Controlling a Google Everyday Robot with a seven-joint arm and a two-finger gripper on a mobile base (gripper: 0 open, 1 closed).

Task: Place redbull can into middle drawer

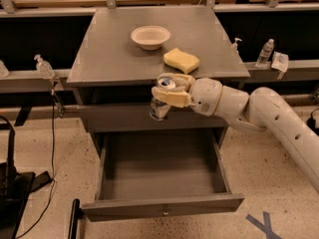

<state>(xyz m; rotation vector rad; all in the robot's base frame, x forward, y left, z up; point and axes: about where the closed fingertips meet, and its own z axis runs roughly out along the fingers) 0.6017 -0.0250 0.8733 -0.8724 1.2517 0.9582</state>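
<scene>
The redbull can [160, 103], slim and silver-topped, hangs upright in my gripper [167, 89]. The cream fingers [172, 97] are shut around its upper part. The can is held in front of the cabinet's front edge, above the back of the middle drawer [162, 208]. That drawer is pulled out, a grey tray with a bare floor and a small knob on its front. My white arm [279, 121] reaches in from the right.
On the grey cabinet top [109, 59] stand a white bowl [150, 36] and a yellow sponge [181, 60]. A closed upper drawer face [124, 118] sits behind the can. Small bottles [267, 52] stand on side ledges. Black gear [12, 188] is on the floor at left.
</scene>
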